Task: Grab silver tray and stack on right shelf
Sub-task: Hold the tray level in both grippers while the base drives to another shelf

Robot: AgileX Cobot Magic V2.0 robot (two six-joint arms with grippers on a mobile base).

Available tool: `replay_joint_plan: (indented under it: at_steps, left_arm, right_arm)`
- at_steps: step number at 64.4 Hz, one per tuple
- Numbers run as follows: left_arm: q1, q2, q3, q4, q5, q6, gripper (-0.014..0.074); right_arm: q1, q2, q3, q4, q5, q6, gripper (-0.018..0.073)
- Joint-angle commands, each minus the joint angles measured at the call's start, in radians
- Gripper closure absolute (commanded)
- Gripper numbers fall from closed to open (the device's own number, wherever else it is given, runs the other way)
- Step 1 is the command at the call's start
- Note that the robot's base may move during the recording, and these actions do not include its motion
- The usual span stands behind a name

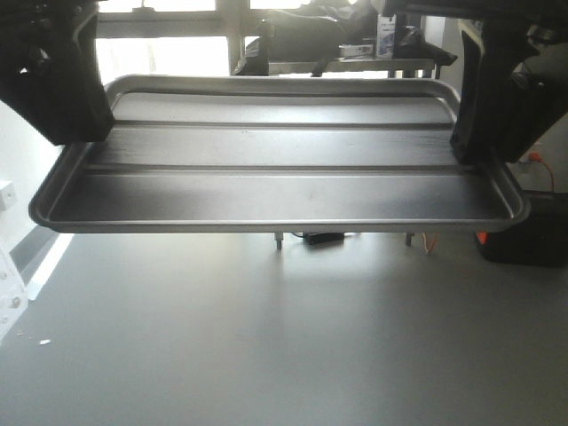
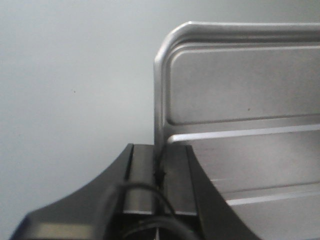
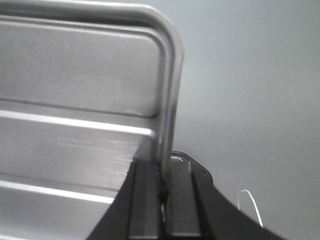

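Front-facing view, silver tray (image 1: 284, 191) held level, long axis left-right

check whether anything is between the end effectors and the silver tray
Nothing visible does: the left end effector is shut on one short rim of the silver tray, the right end effector on the opposite rim. The right shelf is not in view, so the way there cannot be judged.
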Motion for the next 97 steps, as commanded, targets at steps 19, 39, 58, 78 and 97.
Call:
replay_joint_plan:
  at_steps: [19, 39, 58, 78, 97]
  left_arm:
    - [-0.008, -0.033, -0.033, 0.027, -0.021, 0.003, 0.0689]
    - [-0.008, -0.033, -0.033, 0.027, -0.021, 0.003, 0.0689]
    - [-0.008, -0.033, -0.033, 0.027, -0.023, 0.003, 0.0689]
    - [-0.008, -0.033, -0.033, 0.027, -0.023, 0.003, 0.0689]
    - [-0.008, -0.033, -0.033, 0.027, -0.023, 0.003, 0.0689]
  right_arm:
    - [-0.003, -0.033, -0.026, -0.03, -0.022, -0.014, 0.0502]
    - [-0.003, -0.033, -0.026, -0.03, -0.023, -0.014, 0.0502]
    - [-0.003, -0.033, -0.026, -0.03, -0.023, -0.014, 0.0502]
    - [-0.003, -0.033, -0.026, -0.03, -0.023, -0.014, 0.0502]
    - [-0.003, -0.033, -0.026, -0.03, -0.023, -0.014, 0.0502]
